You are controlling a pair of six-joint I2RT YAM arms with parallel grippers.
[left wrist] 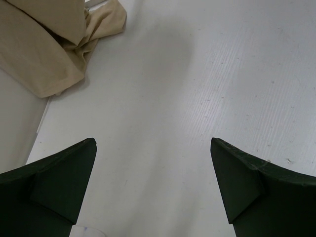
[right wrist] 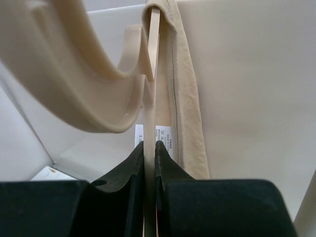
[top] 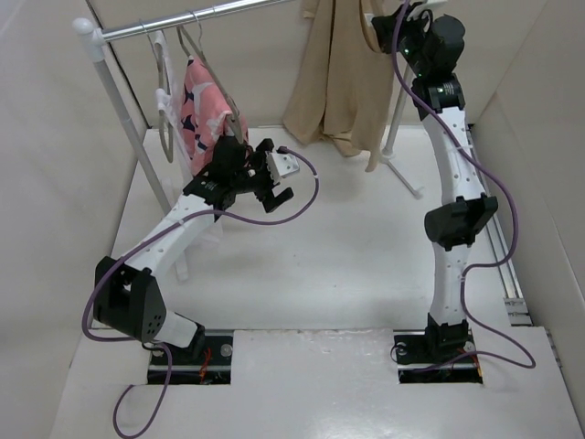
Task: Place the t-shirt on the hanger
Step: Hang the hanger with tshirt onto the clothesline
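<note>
Tan cloth hangs long and straight, up and down, at the far right of the table [top: 302, 274]. This is the t-shirt [top: 334, 82], and its bottom end lies bunched on the table. The right tool [right wrist: 149, 145] is high up at the top of it. Its two jaws are almost shut, and they pinch a thin pale strip that runs straight up between them. I think the strip is part of the hanger, and the small white label [right wrist: 164, 136] sits just behind it and the stitched neck band runs up just to the right. The hanger [right wrist: 74, 74] is big, smooth and cream. It curves in from the left and joins the strip. I cannot tell if any of the hanger is inside the neck hole. What counts most is that the hanger itself is pinched in the right jaws, and the neck is not. The left tool [left wrist: 153, 143] is wide open and holds nothing. It is low over the table, well apart from the neck, and the t-shirt is farther back and off to its right. The right arm is by far the nearer one.
</note>
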